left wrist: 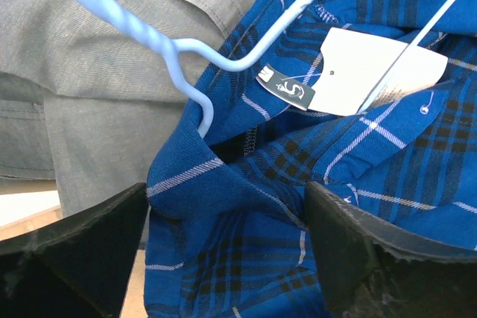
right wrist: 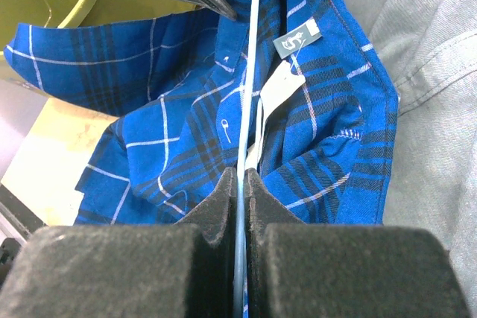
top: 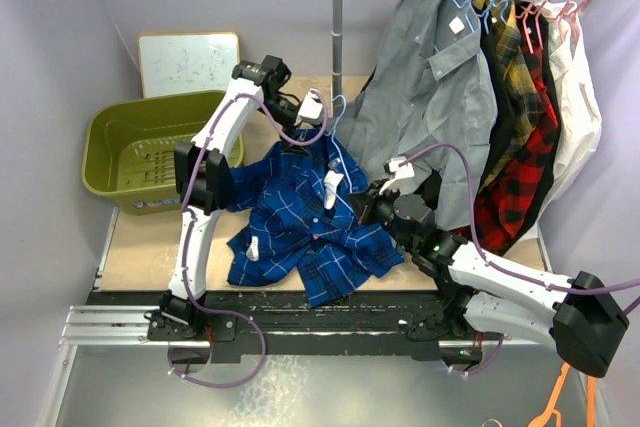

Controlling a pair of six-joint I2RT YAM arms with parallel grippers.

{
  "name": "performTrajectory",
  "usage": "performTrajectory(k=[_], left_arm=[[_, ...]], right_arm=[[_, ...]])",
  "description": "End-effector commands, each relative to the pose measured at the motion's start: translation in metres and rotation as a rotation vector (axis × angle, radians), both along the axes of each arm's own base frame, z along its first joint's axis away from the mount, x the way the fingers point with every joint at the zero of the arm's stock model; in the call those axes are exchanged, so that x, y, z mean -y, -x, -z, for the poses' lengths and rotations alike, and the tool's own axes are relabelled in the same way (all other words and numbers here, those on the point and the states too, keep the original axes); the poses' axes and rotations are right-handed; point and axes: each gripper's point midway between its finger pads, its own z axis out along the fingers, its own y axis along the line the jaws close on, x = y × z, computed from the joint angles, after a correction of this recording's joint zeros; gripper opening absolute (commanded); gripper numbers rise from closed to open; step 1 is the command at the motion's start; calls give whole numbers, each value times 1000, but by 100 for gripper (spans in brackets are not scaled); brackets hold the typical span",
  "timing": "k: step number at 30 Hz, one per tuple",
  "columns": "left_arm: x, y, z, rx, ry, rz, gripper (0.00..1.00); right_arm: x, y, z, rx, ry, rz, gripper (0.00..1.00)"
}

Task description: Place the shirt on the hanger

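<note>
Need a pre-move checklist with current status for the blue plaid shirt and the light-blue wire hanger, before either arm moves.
1. Hanger grip: ok. The right gripper is shut on the thin light-blue wire hanger.
2. Shirt grip: not ok. The left gripper is open; collar fabric of the royal-blue plaid button-up shirt lies between its fingers, unpinched.
3. Hanger at the neck opening: ok. Its wires cross the collar by the white tag.
4. Shoulders seated on the hanger: not ok. Fabric hides one end of the hanger; the other is outside the shirt.
5. Hanger neck clear of the plain grey shirt: cannot tell.
</note>
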Motion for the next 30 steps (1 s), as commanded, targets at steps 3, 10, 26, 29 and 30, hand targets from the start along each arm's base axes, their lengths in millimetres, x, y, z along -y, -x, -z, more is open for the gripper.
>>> performTrajectory(k=[3, 10, 26, 29, 30], left_arm=[[19, 7, -42, 84, 99, 40, 64], [40, 30, -54, 41, 176, 45, 45], [27, 57, -139, 113, 200, -21, 0], [19, 68, -172, 163, 190, -47, 0], [14, 73, -179, 177, 179, -59, 0]], right_arm=[[-3, -7, -27, 83, -61, 6, 0], [-1, -8, -35, 104, -69, 14, 0], [36, -2, -84, 203, -61, 113, 0], [33, 5, -110, 263, -62, 57, 0], [31, 6, -115, 274, -48, 36, 15]])
